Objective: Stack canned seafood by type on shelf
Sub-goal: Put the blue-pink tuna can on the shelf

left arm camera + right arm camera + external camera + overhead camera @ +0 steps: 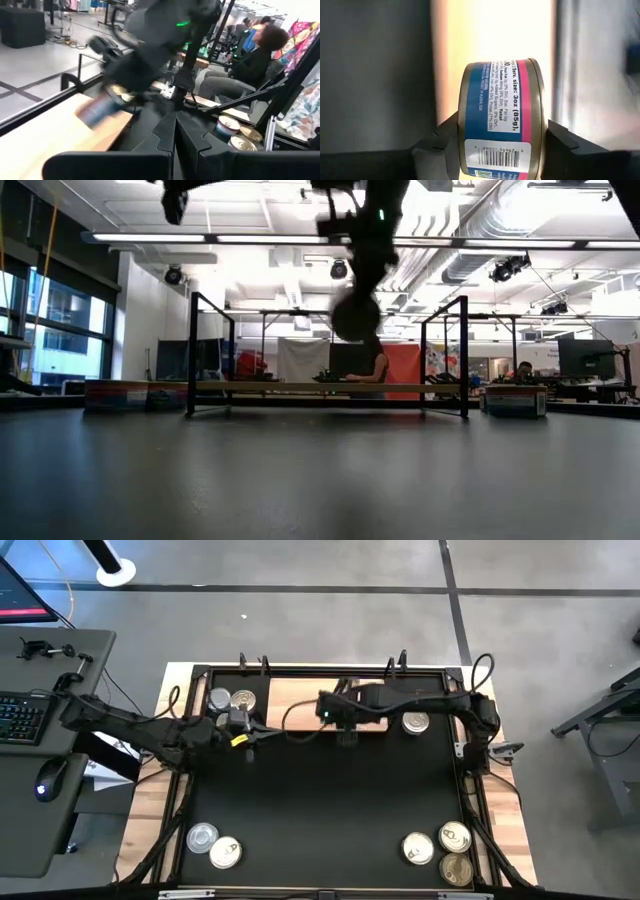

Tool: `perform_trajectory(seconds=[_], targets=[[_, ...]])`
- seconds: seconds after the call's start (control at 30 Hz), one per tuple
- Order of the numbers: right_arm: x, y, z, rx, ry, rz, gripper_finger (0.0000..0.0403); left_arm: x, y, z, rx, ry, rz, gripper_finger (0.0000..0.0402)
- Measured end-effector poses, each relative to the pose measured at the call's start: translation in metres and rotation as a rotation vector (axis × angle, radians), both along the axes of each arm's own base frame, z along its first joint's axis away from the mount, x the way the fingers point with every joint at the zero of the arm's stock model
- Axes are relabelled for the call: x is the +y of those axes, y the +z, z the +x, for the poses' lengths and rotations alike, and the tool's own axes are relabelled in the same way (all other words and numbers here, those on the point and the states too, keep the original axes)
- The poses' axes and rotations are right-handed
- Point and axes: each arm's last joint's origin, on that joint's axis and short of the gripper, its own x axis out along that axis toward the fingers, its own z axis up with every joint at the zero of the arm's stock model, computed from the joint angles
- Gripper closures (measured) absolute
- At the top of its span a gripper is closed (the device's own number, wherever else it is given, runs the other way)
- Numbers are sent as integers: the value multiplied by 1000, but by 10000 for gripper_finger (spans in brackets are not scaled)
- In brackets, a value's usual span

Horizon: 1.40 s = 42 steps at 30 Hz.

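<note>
My right gripper (346, 737) hangs above the near edge of the light-wood shelf (300, 700), shut on a tin with a blue and pink label (500, 100). In the low view this tin (355, 317) shows as a dark disc high above the mat. My left gripper (254, 734) hovers shut over the mat just left of it, empty; its fingers (175, 131) meet in a point. Two tins (231, 699) stand just left of the shelf and one (415, 722) just right of it. Other tins rest on the mat's near corners: two left (214, 844), three right (443, 851). My right gripper (500, 142) pinches the blue-and-pink tin between its two fingers, one finger (442, 145) on each flat end, near the rim (536, 125). The fingers come from above, pointing down. The tin is lifted clear and turned on its edge, its labelled wall facing the wrist camera.
A black metal frame (200, 670) runs round the black mat (320, 800), with uprights at the far side. The mat's middle holds nothing. A desk with keyboard and mouse (45, 780) stands left of the table. People sit in the room beyond (255, 55).
</note>
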Motion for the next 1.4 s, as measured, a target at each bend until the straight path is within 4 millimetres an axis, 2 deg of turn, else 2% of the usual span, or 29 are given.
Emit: perform_trajectory(seconds=[0.1, 0.23, 0.57, 0.7, 0.87, 0.93, 1.23, 1.4], targets=[[-22, -17, -10, 58, -99, -40, 237, 1, -6, 10, 14, -2, -1, 401], [-38, -36, -22, 146, -186, -110, 237, 0, -11, 18, 27, -1, 1, 402], [-48, -68, -39, 241, -240, -111, 237, -1, -14, 21, 39, -1, 3, 401], [-49, -70, -38, 235, -241, -122, 234, -1, -14, 21, 39, -2, 3, 401], [-49, -70, -39, 233, -244, -120, 179, -1, -14, 21, 39, -3, 2, 402], [-49, -70, -38, 231, -238, -96, 169, -1, -15, 21, 40, -2, -3, 401], [-44, -71, -38, 216, -234, 40, 161, -1, -15, 21, 41, -1, -21, 402], [-47, -63, -41, 240, -262, 26, 161, -1, -15, 21, 42, -1, -21, 402]])
